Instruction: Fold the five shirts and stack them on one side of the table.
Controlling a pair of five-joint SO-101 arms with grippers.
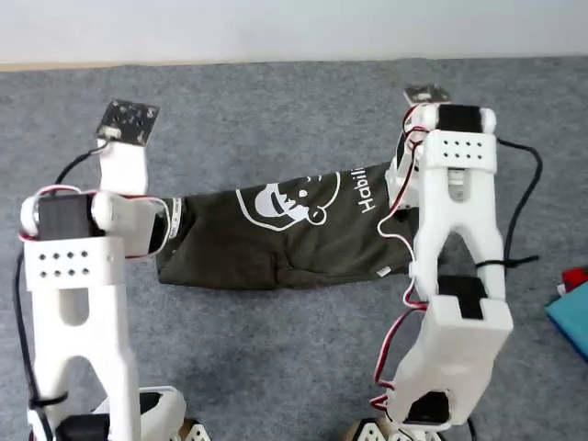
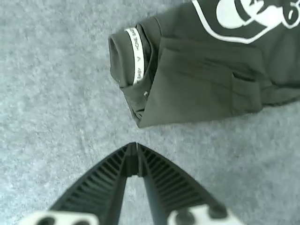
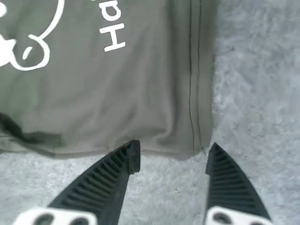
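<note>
Two claws at the ends of one folded dark shirt [image 1: 276,243] on the grey table [image 1: 276,110].
Left claw [image 2: 137,147] clenched on nothing, over bare table just off the collar end [image 2: 135,55]. Right claw [image 3: 174,150] part open and holding nothing, its fingers either side of the shirt's hem corner [image 3: 199,136]. Open table all round; red [image 1: 576,277] and blue [image 1: 571,322] things sit at the far right edge.

Closed left hand [image 2: 136,150] near the collar end of a folded dark shirt [image 2: 201,79] on grey carpet [image 2: 51,93].
</note>
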